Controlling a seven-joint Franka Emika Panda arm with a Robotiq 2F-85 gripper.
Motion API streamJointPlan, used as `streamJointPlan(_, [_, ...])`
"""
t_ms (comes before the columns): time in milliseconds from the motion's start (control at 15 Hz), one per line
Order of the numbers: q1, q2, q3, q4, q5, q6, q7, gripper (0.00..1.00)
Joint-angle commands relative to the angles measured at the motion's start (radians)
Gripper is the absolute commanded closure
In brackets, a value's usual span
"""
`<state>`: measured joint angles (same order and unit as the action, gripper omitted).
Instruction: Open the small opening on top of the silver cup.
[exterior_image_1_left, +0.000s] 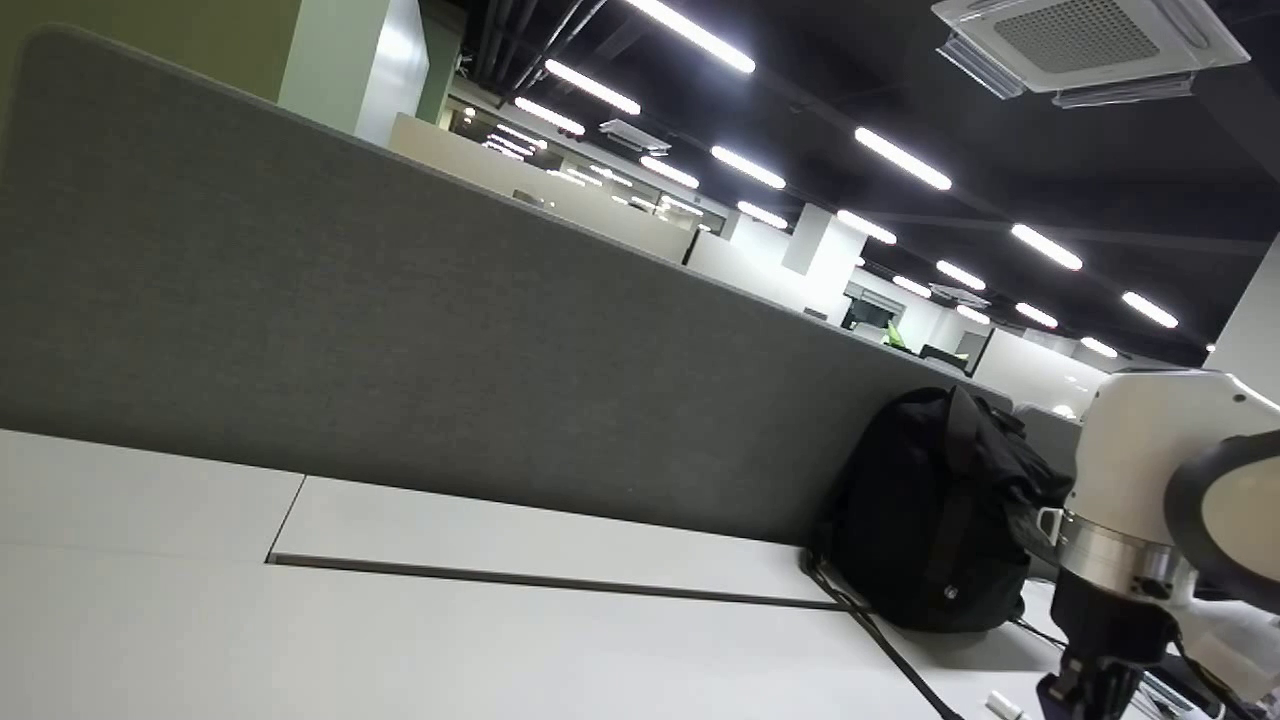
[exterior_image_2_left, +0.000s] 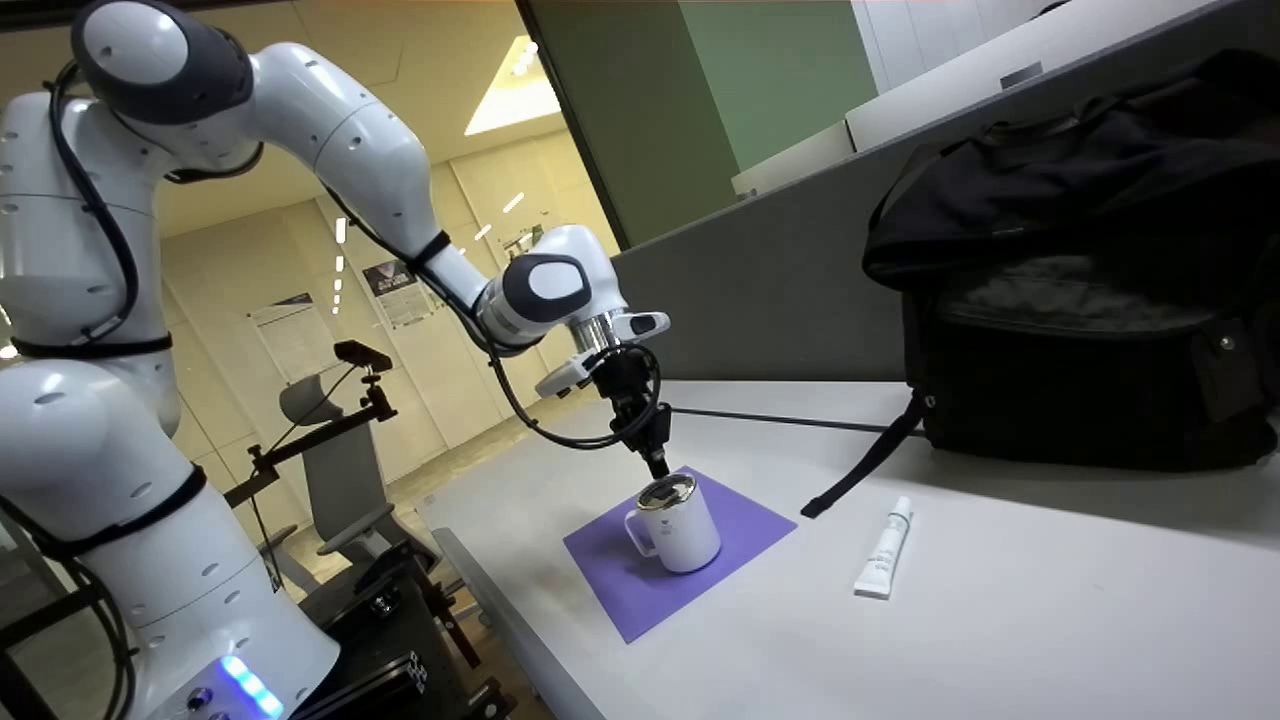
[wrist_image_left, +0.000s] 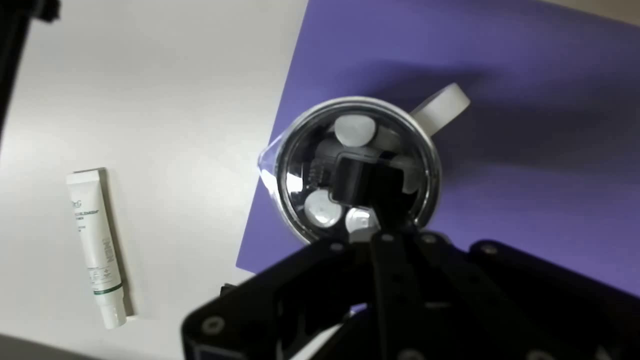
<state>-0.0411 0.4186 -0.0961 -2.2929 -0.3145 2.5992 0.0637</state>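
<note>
A white mug (exterior_image_2_left: 688, 540) stands upright on a purple sheet (exterior_image_2_left: 745, 515). Its clear round lid with a shiny silver rim (exterior_image_2_left: 667, 491) also shows in the wrist view (wrist_image_left: 309, 167), with the white handle (wrist_image_left: 442, 107) at upper right. A dark rectangular tab (wrist_image_left: 349, 177) sits near the lid's middle, among reflections. My gripper (exterior_image_2_left: 658, 466) points down with its fingers together, its tips right over or at the lid. In the wrist view the fingers (wrist_image_left: 390, 200) cover part of the lid beside the tab. Whether they touch the tab cannot be told.
A white tube (exterior_image_2_left: 884, 550) lies on the white table (exterior_image_2_left: 1000, 620), also in the wrist view (wrist_image_left: 97, 245). A black backpack (exterior_image_2_left: 1090, 370) leans at the grey partition (exterior_image_2_left: 770, 310), its strap (exterior_image_2_left: 865, 465) on the table. The mug is out of view in an exterior view showing the backpack (exterior_image_1_left: 930, 520).
</note>
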Motion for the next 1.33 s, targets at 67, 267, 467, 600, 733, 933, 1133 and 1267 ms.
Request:
streamJointPlan(67, [0.039, 0.005, -0.028, -0.012, 0.012, 0.034, 0.037, 1.00])
streamJointPlan(267, [0.067, 0.009, -0.047, -0.005, 0.006, -0.010, 0.071, 1.00])
streamJointPlan(467, [0.093, 0.008, -0.071, -0.008, -0.009, -0.025, 0.112, 1.00])
streamJointPlan(600, [0.103, 0.016, -0.081, -0.003, -0.015, -0.021, 0.131, 1.00])
streamJointPlan(733, [0.107, 0.022, -0.087, -0.001, -0.015, -0.013, 0.138, 1.00])
streamJointPlan(933, [0.104, 0.032, -0.089, 0.008, -0.006, -0.011, 0.138, 1.00])
streamJointPlan(1133, [0.104, 0.040, -0.092, 0.013, -0.006, -0.013, 0.137, 1.00])
streamJointPlan(1267, [0.101, 0.049, -0.089, 0.017, -0.002, -0.014, 0.130, 1.00])
